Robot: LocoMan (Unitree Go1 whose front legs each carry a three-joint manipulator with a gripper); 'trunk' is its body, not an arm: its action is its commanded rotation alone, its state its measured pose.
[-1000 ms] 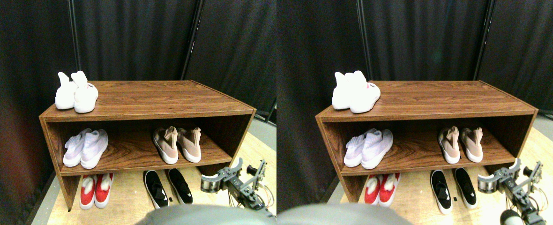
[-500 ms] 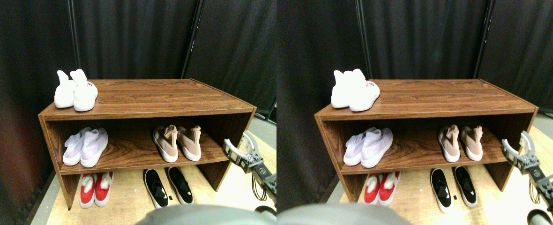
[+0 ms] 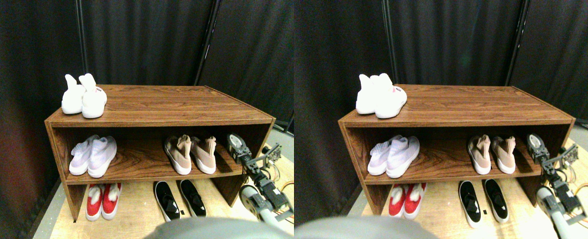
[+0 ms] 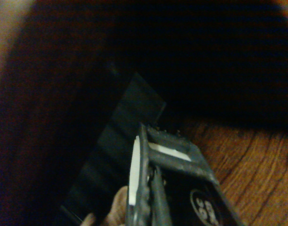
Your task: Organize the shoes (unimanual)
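Note:
Five pairs of shoes sit on and under a brown wooden rack (image 3: pixel 159 118). A white pair (image 3: pixel 83 97) stands on the top left. On the middle shelf a pale-lavender pair (image 3: pixel 93 155) lies at the left and a dusty-pink pair (image 3: pixel 190 153) at the right. A red pair (image 3: pixel 102 200) and a black pair (image 3: pixel 178 198) rest on the floor below. My right gripper (image 3: pixel 236 145) is at the right end of the middle shelf, just right of the pink pair and apart from it. The wrist view shows the dark shelf interior, the shelf board (image 4: pixel 247 155) and a pink sliver (image 4: pixel 116 209) by the jaw.
The rack's right side wall (image 3: pixel 254 144) stands close beside the gripper. Black curtains (image 3: pixel 144 40) hang behind the rack. An orange cable (image 3: pixel 286 186) lies on the light wooden floor (image 3: pixel 134 209) at the right.
The right manipulator has risen from the floor in front of the rack's right side and swung in to the right end of the middle shelf. The shoes have not moved.

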